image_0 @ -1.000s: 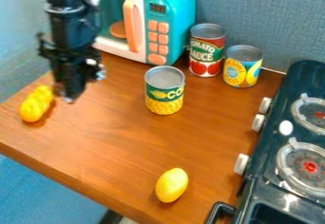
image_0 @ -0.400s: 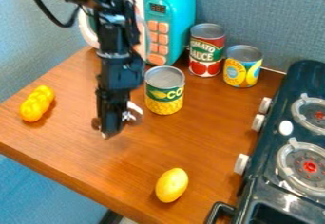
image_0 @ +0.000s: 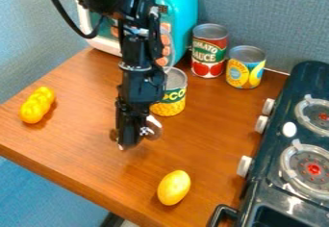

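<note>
The black two-finger gripper (image_0: pixel 133 138) has swung right and nearer over the brown wooden counter (image_0: pixel 83 149), its jaws impossible to read as apart or together, apparently bringing within reach the smooth yellow oval fruit (image_0: pixel 173 187) lying near right of it.

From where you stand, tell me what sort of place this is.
Probably a toy kitchen set up on a wooden tabletop: there is a small teal-and-white microwave, a stove with burners and knobs, and a corn can near the end effector.
</note>
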